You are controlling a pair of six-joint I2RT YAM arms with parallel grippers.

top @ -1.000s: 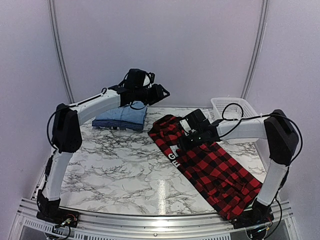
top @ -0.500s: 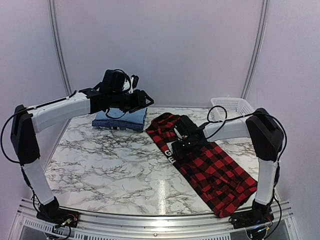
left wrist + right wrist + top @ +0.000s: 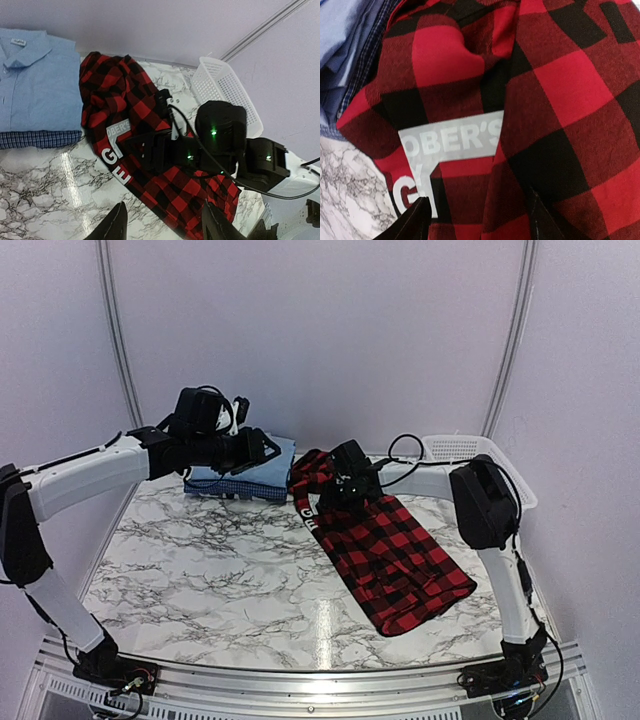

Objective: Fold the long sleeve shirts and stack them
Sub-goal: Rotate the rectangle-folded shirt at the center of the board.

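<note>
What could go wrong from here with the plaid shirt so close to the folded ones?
The plaid shirt is bunched at its far end against the light blue shirt and the dark blue checked shirt under it; shoving it that way could knock the stack askew. The left gripper hangs open high above the table, well clear of the right gripper.

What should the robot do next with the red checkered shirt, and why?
Probably lower the right gripper and pinch the bunched top of the plaid shirt. Its fingers stand open over rumpled cloth, and the shirt lies unfolded beside the blue shirt stack.
</note>
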